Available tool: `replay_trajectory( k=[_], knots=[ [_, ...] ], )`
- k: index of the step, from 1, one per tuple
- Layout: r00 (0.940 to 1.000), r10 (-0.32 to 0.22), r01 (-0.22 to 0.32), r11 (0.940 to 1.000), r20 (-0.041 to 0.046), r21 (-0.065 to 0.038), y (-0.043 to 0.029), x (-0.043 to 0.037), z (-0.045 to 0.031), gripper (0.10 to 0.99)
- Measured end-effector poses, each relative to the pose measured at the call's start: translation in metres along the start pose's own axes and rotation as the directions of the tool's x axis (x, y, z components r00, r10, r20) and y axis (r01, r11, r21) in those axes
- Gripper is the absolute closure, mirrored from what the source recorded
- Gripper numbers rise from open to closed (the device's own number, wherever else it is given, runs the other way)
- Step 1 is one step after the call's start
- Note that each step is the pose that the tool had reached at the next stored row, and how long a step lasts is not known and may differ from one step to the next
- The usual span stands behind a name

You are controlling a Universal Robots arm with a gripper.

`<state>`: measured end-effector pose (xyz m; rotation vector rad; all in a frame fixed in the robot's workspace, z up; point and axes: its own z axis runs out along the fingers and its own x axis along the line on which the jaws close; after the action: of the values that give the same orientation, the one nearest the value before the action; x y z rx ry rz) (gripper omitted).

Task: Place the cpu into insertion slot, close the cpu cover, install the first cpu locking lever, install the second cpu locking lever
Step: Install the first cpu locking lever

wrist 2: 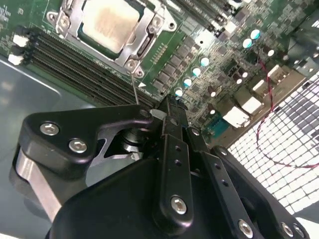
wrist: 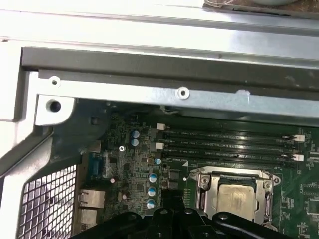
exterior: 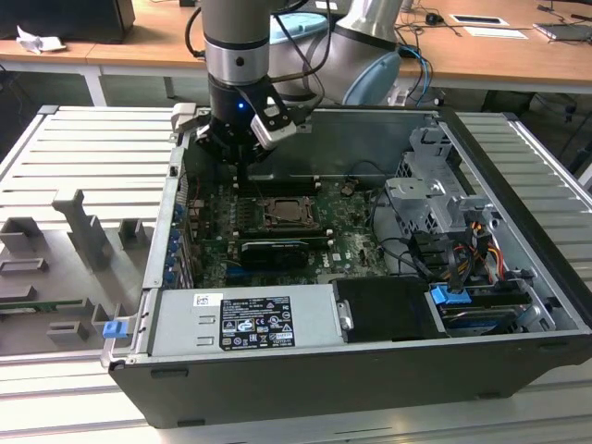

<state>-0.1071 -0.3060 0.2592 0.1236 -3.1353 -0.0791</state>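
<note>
One cpu (wrist 2: 107,22) lies in the slot (wrist 2: 130,64) under the lowered cover (wrist 2: 75,22) (frame flat around it). The gripper (wrist 2: 169,106), fingers clenched together, hangs just beside it over the board (wrist 2: 219,55).

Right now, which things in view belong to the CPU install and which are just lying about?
Job: gripper, shut; cpu, seated; cpu cover, flat around it; thin locking lever near the gripper.
Lying about: memory slots; capacitors; power supply; drive cage; cable bundle; grey fixture tray outside the case.
</note>
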Motion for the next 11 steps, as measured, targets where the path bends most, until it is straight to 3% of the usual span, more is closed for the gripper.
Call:
replay_trajectory(
  k=[11],
  knots=[
    [1.0000,0.000,0.000,1.0000,0.0000,0.000,0.0124,0.0000,0.0017,0.980]
  ],
)
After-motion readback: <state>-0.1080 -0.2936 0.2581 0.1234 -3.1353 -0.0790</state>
